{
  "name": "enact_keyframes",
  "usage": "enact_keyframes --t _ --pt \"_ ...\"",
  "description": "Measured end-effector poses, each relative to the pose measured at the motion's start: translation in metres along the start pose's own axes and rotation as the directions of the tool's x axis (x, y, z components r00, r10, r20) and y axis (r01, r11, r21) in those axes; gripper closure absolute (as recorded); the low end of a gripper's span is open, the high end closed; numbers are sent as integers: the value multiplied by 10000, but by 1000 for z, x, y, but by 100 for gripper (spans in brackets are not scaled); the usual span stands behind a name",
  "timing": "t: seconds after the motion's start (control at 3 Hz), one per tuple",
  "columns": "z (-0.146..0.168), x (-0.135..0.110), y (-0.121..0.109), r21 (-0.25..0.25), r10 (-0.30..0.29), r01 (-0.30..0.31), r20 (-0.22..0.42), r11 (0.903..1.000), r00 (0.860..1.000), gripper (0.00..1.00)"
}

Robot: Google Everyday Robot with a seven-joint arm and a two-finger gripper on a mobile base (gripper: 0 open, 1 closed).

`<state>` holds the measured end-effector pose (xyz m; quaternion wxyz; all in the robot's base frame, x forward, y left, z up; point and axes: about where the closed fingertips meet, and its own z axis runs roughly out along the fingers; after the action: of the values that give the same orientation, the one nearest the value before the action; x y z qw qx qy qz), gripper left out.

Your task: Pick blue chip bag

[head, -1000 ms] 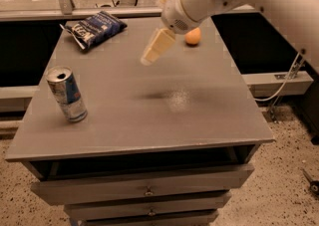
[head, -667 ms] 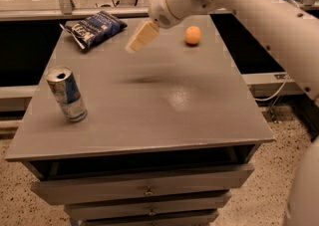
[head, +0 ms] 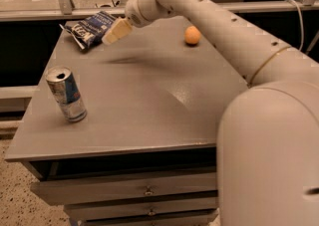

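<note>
The blue chip bag [head: 91, 29] lies flat at the far left corner of the grey table [head: 149, 115], its pale end pointing toward the left edge and its other end close to the far edge. Little bare table is left between the bag and those two edges. Open surface lies on its near and right sides.

The gripper [head: 115, 32] is at the bag's right side, angled down and leftward toward it. Its tip overlaps the bag's right edge in this view, and contact cannot be confirmed. A blurred shadow on the tabletop lies nearer than the gripper, so the gripper hangs above the surface. Whether the gripper is open or closed cannot be told; nothing is seen held in it.

The arm [head: 224, 26] reaches in from the near right, crossing over the table's right half. An orange ball [head: 192, 35] sits by the far right part of the table, well apart from the bag. A drink can [head: 66, 94] stands upright near the left edge, toward the near left corner. The middle of the table is bare. Drawers [head: 144, 190] show below the near edge.
</note>
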<state>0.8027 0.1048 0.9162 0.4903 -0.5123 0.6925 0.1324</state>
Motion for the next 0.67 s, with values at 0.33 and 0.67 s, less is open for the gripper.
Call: enact_keyframes --t 0.33,0.67 --pt "47 -3 -2 -188 578 -576 123 9982 9983 0" --pt "80 -7 2 -485 1003 -988 307 9939 9945 0"
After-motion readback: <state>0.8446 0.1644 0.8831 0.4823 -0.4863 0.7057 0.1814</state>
